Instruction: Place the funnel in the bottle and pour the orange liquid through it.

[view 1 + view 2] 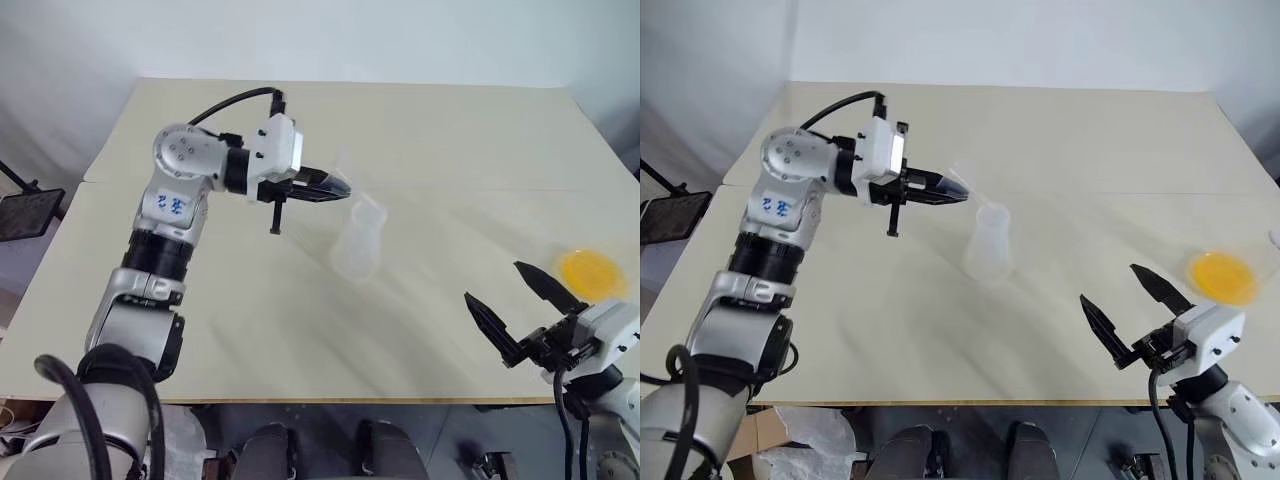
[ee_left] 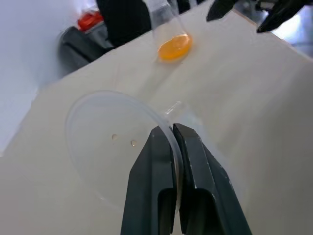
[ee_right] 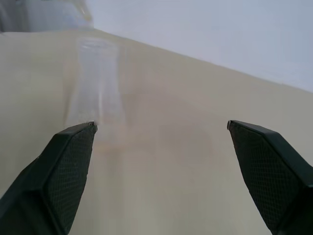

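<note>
- Table (image 1: 420,130): bottle (image 1: 987,245) upright mid-table
- Orange liquid (image 1: 590,271) pooled in clear vessel near right edge
- Right gripper (image 1: 1135,315) spread wide, holding nothing
- Left gripper (image 1: 958,187) pinches funnel (image 2: 105,147) rim, just above the bottle

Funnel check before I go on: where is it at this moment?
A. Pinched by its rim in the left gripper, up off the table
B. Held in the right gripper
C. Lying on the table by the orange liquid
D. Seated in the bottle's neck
A: the left gripper is shut on the rim of the funnel, held above the table near the bottle, while the right gripper stands open with nothing in it.
</note>
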